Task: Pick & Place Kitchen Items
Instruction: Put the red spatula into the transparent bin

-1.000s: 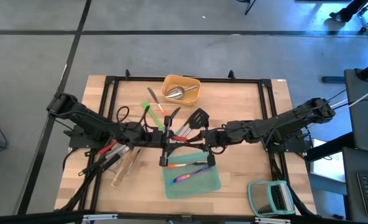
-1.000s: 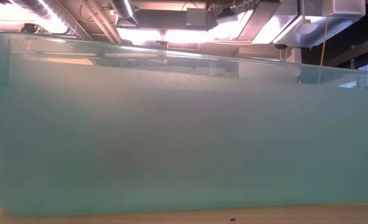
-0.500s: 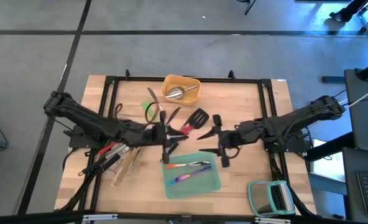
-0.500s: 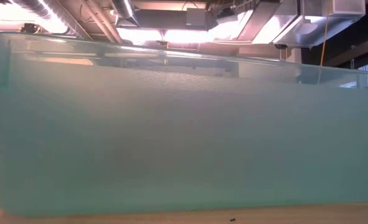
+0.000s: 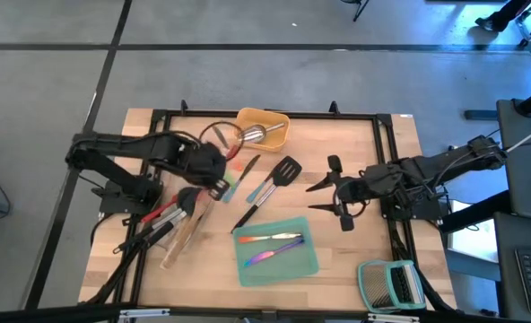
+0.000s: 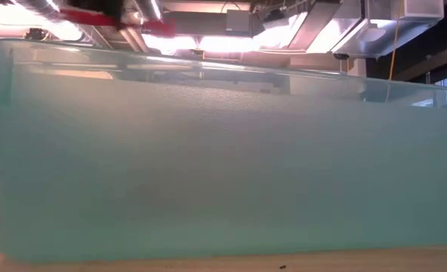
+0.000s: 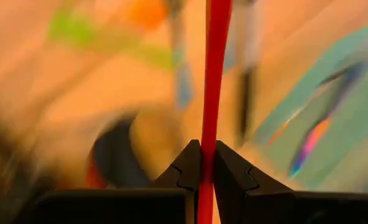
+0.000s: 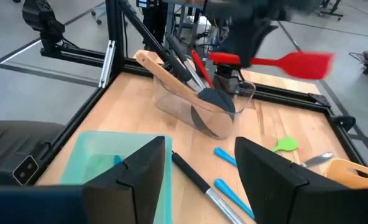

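Red spatula [image 8: 283,62], smooth with a flat rectangular blade, hangs above the counter's [image 5: 355,269] left half, its thin handle clenched in the left pincer [image 7: 207,163]. Right pincer [image 5: 330,195] hovers released just right of the middle. No writing is legible.

Even overhead light, two steady views, two smeared by motion.

From above, the bench [image 5: 355,144] is evenly lit and crisp, with soft short shadows under the arms. At table height, bright ceiling lights [image 6: 208,41] flare white above a teal tray [image 6: 223,166] wall so close it reads as a hazy, featureless blur. The left wrist view is heavily motion-blurred; only the dark fingers [image 7: 230,177] and the red handle [image 7: 214,93] stay fairly sharp. In the right wrist view the red spatula [image 8: 296,62] is smeared, while the near fingers [image 8: 143,171] are soft.
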Available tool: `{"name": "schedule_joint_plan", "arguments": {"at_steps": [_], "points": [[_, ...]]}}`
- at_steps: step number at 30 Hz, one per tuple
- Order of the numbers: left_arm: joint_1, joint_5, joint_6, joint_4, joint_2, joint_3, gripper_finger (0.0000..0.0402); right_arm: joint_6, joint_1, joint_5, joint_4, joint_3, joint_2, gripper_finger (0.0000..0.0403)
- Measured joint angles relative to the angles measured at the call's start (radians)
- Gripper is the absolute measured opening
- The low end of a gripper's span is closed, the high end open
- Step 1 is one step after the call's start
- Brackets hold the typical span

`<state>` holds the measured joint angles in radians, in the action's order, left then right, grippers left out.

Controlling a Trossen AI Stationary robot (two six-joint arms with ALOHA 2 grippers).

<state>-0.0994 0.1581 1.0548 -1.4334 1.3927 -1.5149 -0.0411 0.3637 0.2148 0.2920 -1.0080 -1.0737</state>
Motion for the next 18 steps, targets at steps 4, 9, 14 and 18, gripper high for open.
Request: {"name": "schedule_joint_plan", "arguments": {"at_steps": [4,9,14,18], "points": [[0.018,-0.172,0.103,-0.141,0.001,0.078,0.0017,0.0,0.0,-0.009,0.0,0.0,0.0,0.0199],[0.018,-0.354,0.153,-0.12,-0.029,0.222,0.0017,0.0,0.0,-0.008,0.0,0.0,0.0,0.0199],[0.017,-0.453,0.15,-0.131,-0.027,0.377,0.0017,0.006,0.0,-0.009,0.0,0.0,0.0,0.0199],[0.017,-0.528,0.107,-0.135,-0.027,0.475,0.0017,0.007,0.0,-0.009,-0.001,0.0,0.0,0.0199]]}}
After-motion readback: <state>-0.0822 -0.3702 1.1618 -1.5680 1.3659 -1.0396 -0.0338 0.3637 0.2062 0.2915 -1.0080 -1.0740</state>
